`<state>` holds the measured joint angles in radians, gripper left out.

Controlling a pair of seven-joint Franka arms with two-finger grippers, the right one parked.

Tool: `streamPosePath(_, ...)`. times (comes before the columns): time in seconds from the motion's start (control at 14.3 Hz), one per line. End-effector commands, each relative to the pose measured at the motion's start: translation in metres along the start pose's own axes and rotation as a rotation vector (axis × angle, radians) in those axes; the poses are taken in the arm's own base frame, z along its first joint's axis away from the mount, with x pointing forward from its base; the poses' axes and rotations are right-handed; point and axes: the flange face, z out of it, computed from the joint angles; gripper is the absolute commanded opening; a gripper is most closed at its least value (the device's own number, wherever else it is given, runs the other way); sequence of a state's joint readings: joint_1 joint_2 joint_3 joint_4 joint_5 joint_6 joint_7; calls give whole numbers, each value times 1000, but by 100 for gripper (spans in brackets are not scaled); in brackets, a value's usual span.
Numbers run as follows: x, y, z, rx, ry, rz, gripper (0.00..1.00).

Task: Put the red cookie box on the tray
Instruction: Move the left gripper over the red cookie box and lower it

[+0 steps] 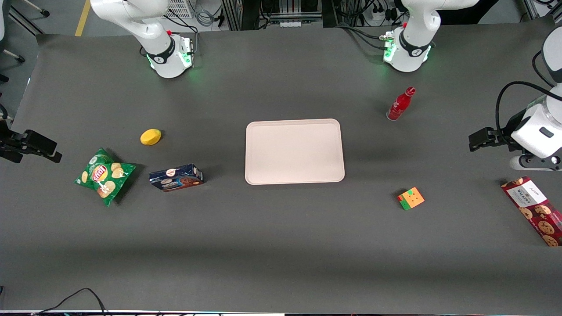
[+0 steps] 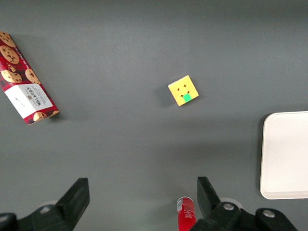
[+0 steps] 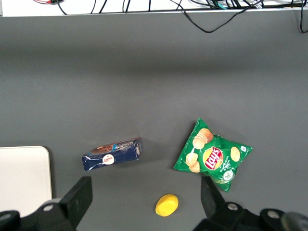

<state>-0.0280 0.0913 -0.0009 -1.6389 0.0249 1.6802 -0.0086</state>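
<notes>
The red cookie box (image 1: 533, 210) lies flat at the desk's (image 1: 281, 245) working-arm end, well apart from the tray (image 1: 294, 151), bare desk between. The gripper (image 1: 476, 141) hovers above, near the box, fingers (image 2: 77, 195) spread wide and holding nothing.

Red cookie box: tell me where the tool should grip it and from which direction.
The red cookie box lies flat, long and slim, apart from the cube. Likely best: bring the open tool down from above and close across its narrow width near mid-length, for balance.
</notes>
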Motion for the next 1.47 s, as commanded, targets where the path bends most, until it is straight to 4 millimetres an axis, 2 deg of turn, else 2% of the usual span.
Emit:
streamPosePath(0.0, 5, -1, -4, -4, 9, -1, 100)
streamPosePath(0.56, 8, 0, 0, 15, 4, 4, 100)
streamPosePath(0.91, 13, -7, 13, 20, -19, -17, 100)
streamPosePath(1.05, 17, -39, 21, 24, -24, -62, 100)
streamPosePath(1.33, 34, -103, 58, 48, -21, -158, 100)
streamPosePath(1.4, 35, -116, 61, 53, -16, -171, 100)
